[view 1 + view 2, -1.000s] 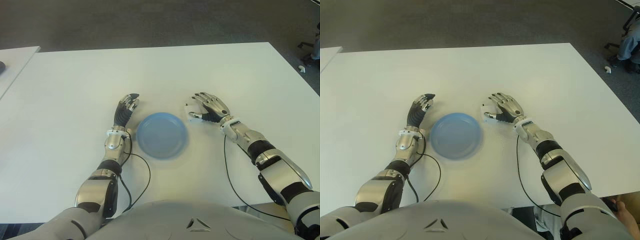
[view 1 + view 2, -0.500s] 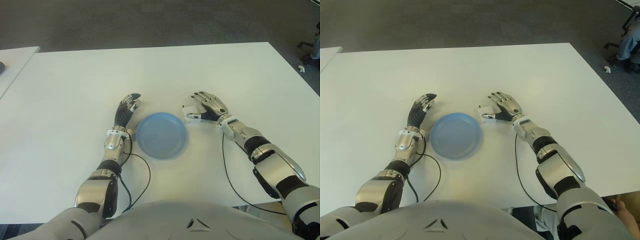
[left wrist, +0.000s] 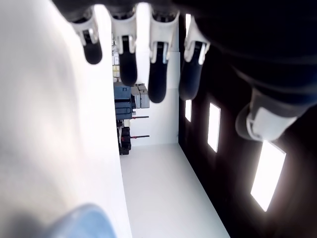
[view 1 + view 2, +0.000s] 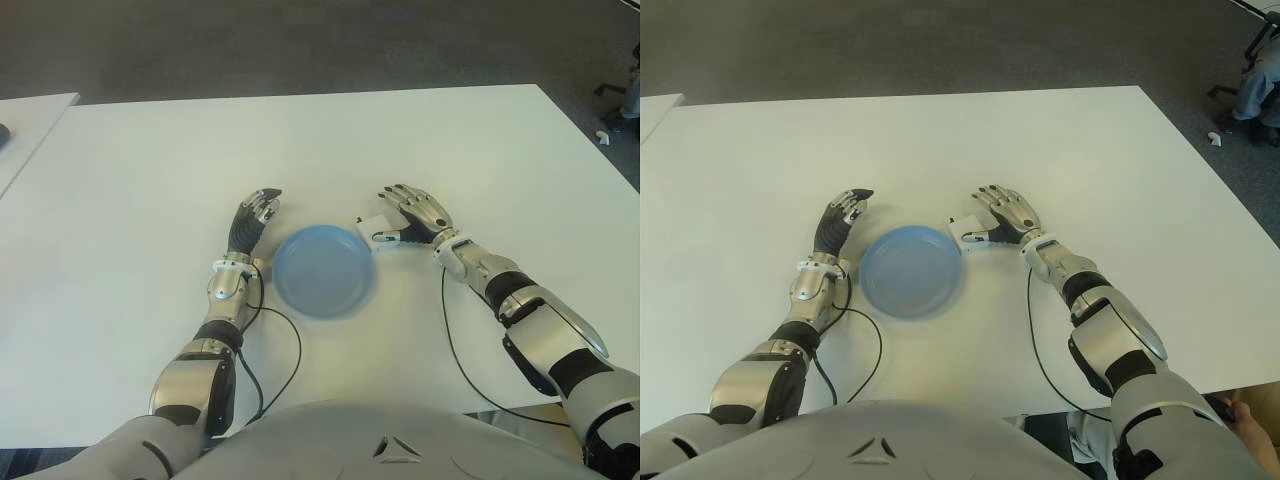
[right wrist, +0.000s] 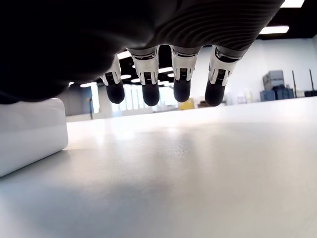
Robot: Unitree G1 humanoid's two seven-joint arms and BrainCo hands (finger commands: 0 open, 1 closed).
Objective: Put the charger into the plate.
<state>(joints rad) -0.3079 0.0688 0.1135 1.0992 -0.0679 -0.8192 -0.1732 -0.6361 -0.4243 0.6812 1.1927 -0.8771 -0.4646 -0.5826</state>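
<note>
The charger [image 4: 371, 222] is a small white block lying on the table just off the blue plate's [image 4: 322, 272] right rim. My right hand [image 4: 398, 214] is directly to its right, fingers spread over the table and thumb beside the block. In the right wrist view the charger [image 5: 28, 135] sits on the tabletop beside the palm, with the fingertips [image 5: 181, 88] stretched out and holding nothing. My left hand [image 4: 257, 207] shows left of the plate with partly curled, relaxed fingers; its wrist view catches a bit of the plate [image 3: 81, 223].
The white table [image 4: 140, 170] spreads wide around both hands. Black cables [image 4: 292, 345] trail from each wrist toward my body. A second table [image 4: 25, 125] stands at the left, and a chair base [image 4: 615, 95] is past the right edge.
My right hand has slid left toward the plate and the charger has moved along with it, ending close to the plate's rim. The left hand has stayed still.
</note>
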